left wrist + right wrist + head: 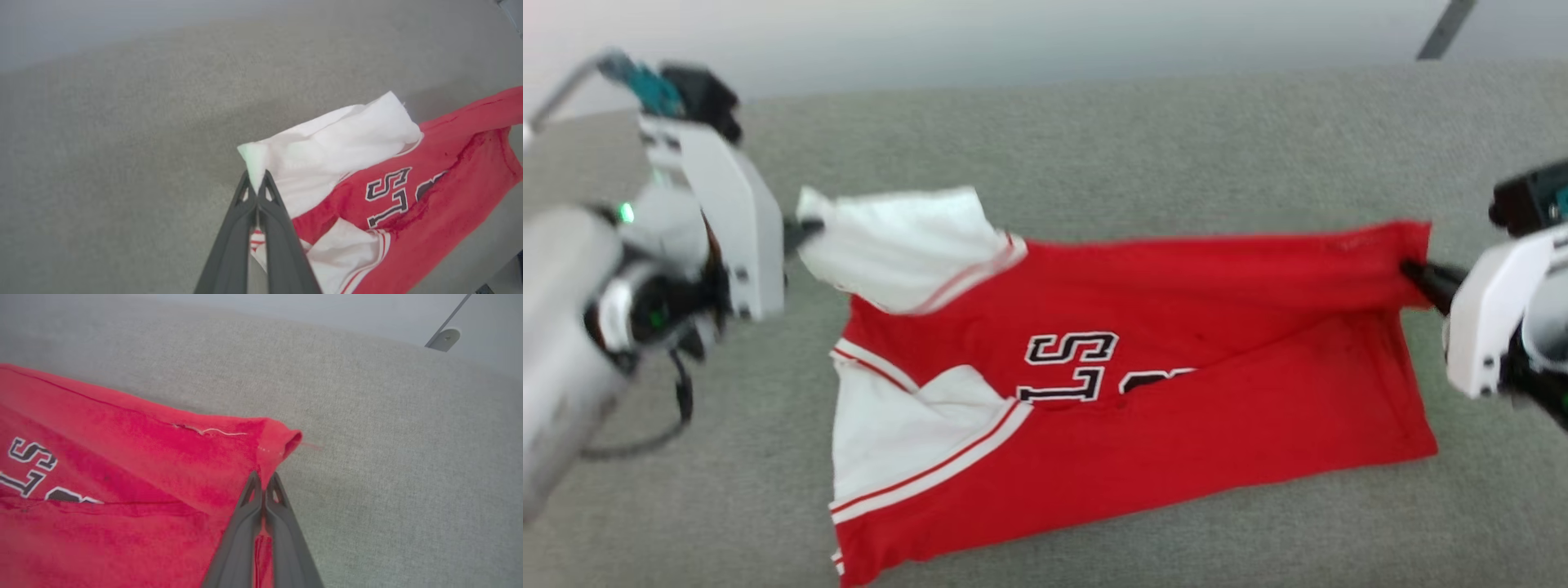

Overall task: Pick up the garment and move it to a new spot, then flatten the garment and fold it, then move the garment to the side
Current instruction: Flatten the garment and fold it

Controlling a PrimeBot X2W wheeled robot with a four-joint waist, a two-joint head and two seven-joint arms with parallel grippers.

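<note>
Bright red jersey-style garment (1217, 351) with white shoulder and sleeve panels, thin red-and-white stripe trim and black white-outlined letters (1068, 366) on the chest: spread across the middle of the head view on a grey-green woven fabric surface (1094, 139), white panels toward the left of the frame, red hem toward the right. The upper edge is drawn in a near-straight line between 2 grip points; the lower part lies on the surface toward the bottom of the frame. 1 fold crosses the chest and hides the lower part of the lettering. Upper white sleeve panel (898, 245): bunched, at the garment's upper left. Lower white sleeve panel (890, 433): flat, at its lower left. Left gripper (805, 234), 2 long dark fingers on a pale housing: left of the head view, fingers pressed together on a corner of the upper white sleeve panel; in the left wrist view white cloth pokes out between the tips at frame centre. Right gripper (1414, 275), same build: right edge of the head view, fingers closed on the garment's upper right hem corner; in the right wrist view red cloth is pinched between the tips, with a rolled hem corner just above them. Loose pale thread (220, 432): along the red edge near that corner. Grey metal bracket (445, 337): upper right of the right wrist view, beyond the surface's far edge.
</note>
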